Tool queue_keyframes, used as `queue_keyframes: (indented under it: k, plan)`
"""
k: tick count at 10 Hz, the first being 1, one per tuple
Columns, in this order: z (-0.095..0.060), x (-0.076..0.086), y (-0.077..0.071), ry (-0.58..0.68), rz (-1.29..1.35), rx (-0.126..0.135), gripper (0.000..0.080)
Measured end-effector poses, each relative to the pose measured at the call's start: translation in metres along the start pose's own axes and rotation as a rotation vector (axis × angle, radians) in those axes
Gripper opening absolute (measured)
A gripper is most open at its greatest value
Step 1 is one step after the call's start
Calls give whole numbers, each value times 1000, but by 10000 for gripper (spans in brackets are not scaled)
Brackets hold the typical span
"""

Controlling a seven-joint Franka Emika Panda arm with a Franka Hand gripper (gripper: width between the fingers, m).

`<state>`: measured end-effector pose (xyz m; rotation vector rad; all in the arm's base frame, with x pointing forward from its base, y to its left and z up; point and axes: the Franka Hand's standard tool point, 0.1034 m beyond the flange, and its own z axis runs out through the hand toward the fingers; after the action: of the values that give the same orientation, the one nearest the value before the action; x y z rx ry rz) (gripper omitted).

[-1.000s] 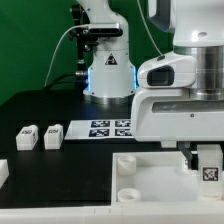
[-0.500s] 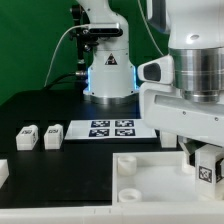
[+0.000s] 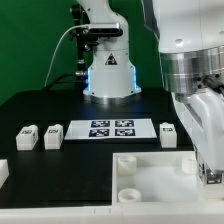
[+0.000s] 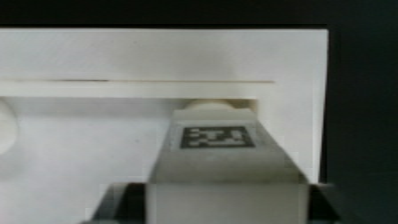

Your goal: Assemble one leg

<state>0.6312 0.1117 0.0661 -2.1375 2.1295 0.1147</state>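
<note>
My gripper is shut on a leg, a small white block with a black-and-white tag. It holds the leg upright over the corner of the big white panel at the exterior view's right. In the wrist view the leg sits between my dark fingers, and my gripper is just over a round socket of the panel. Whether the leg's tip touches the socket is hidden. Three more legs lie on the black table: two at the exterior view's left and one behind the panel.
The marker board lies flat between the loose legs. The arm's base stands behind it against a green backdrop. Another white part shows at the exterior view's left edge. The panel has other round sockets.
The wrist has turned and the arm's bulk has shifted toward the exterior view's right, uncovering the leg behind the panel. The held leg stays over the same panel corner.
</note>
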Motion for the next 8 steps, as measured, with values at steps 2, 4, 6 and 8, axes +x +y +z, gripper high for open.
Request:
queue_keyframes:
  k: [2,4,6,8]
  plan:
    - [1,-1,1,2,-29,-1,531]
    - [2,-9,1,2,-224,-2,612]
    - [-2,-11,-2,18,-581,-12,647]
    - [-2,-9,-3,22,-770,-14,649]
